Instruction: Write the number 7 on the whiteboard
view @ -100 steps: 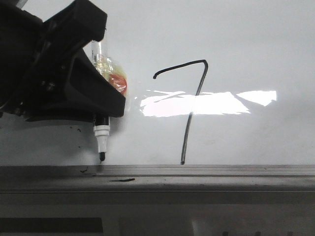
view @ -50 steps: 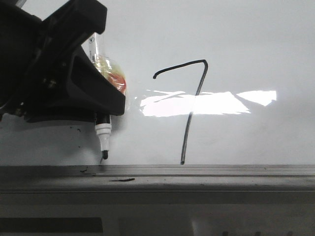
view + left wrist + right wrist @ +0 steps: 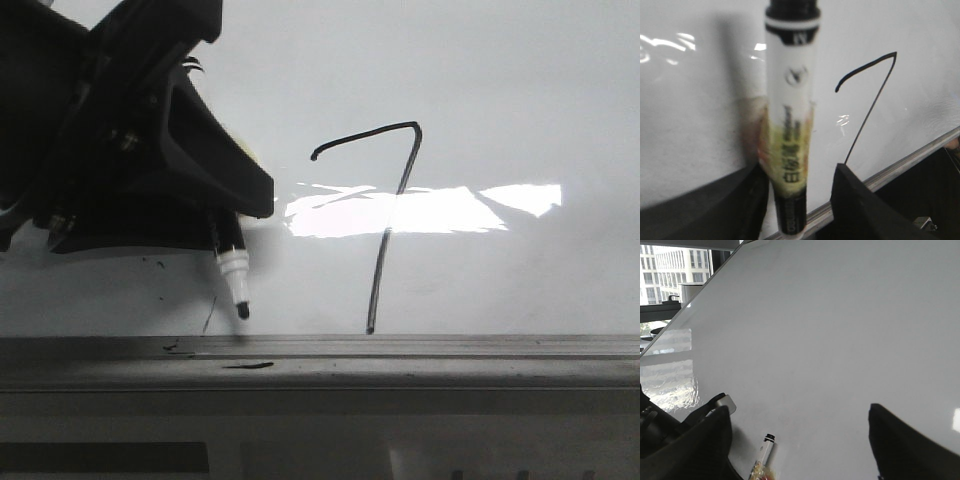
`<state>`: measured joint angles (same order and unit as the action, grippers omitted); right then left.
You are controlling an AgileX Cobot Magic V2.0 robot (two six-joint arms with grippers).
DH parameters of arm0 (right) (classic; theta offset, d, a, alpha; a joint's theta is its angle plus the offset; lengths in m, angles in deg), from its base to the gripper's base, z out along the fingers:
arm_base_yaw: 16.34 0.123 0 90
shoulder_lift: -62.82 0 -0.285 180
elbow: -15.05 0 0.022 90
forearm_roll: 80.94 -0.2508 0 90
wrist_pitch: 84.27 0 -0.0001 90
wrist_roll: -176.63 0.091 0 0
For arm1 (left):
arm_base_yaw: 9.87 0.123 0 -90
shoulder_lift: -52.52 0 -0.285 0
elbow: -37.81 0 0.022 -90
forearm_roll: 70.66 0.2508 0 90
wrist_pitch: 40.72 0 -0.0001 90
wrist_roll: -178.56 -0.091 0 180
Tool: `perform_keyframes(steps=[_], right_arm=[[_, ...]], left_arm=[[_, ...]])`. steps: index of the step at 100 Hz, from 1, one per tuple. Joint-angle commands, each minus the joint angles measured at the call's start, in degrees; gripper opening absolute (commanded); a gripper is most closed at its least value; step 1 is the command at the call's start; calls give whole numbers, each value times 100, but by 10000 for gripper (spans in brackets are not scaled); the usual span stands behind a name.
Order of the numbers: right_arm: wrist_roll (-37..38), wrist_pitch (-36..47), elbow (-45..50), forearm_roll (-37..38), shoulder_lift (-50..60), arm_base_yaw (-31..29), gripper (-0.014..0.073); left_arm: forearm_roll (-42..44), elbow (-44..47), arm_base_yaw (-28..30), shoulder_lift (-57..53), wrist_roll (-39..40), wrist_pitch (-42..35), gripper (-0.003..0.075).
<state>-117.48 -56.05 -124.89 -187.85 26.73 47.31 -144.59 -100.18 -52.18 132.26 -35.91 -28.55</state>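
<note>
The number 7 [image 3: 385, 235] is drawn in black on the whiteboard [image 3: 520, 100], its foot at the grey ledge [image 3: 420, 350]. It also shows in the left wrist view [image 3: 873, 100]. My left gripper [image 3: 150, 170] is to its left, against the board. A white marker [image 3: 232, 270] with a yellow label hangs tilted between its fingers, tip just above the ledge. In the left wrist view the marker [image 3: 790, 125] is blurred and rests against one finger, with a gap to the other finger [image 3: 855, 205]. My right gripper [image 3: 800, 450] is wide open and empty over bare board.
Short black dashes [image 3: 248, 366] lie on the ledge and small specks [image 3: 158, 265] mark the board under the left gripper. The right wrist view shows the marker [image 3: 767, 447], the board's far edge, and windows with buildings [image 3: 675, 265] beyond.
The marker has gone from upright to tilted, and its tip has swung right toward the 7. The left gripper's outline has widened to the right. The 7 is unchanged.
</note>
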Motion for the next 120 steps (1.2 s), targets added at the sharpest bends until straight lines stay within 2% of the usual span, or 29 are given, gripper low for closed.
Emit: perform_keyframes(steps=[1, 17, 34, 54, 64, 71, 77, 83, 85, 89, 101, 120], right_arm=[[-4, -201, -208, 29, -14, -18, 507], [10, -201, -208, 29, -14, -18, 507], [10, -205, -208, 29, -14, -18, 507], [12, -285, -208, 29, -14, -18, 477], [87, -357, -208, 29, -14, -18, 427], [304, -367, -208, 29, -5, -18, 350], [329, -395, -194, 29, 29, -18, 190], [329, -440, -163, 29, 105, -18, -29], [318, -454, -138, 29, 144, -18, -77], [318, -466, -77, 29, 229, -18, -59], [318, -408, 255, 29, 595, -18, -61], [318, -341, 892, 29, 1320, -18, -61]], left_arm=[[43, 3, 181, 86, 60, -1271, 370], [43, 3, 181, 86, 60, -1259, 388], [68, -69, 181, -95, 60, -985, 538], [448, -69, 181, -908, -2, -608, 539], [581, -69, 181, -1461, -2, -478, 479], [638, -69, 181, -1867, -2, -373, 410], [901, -69, 181, -2204, -2, -209, 302], [1292, -34, 181, -2613, -2, 64, 134], [1390, -33, 181, -2697, -2, 183, 71], [1693, -20, 181, -2959, -2, 400, -23], [2323, -13, 181, -3643, -2, 1353, -20], [2484, -7, 181, -4387, -2, 2589, -20]])
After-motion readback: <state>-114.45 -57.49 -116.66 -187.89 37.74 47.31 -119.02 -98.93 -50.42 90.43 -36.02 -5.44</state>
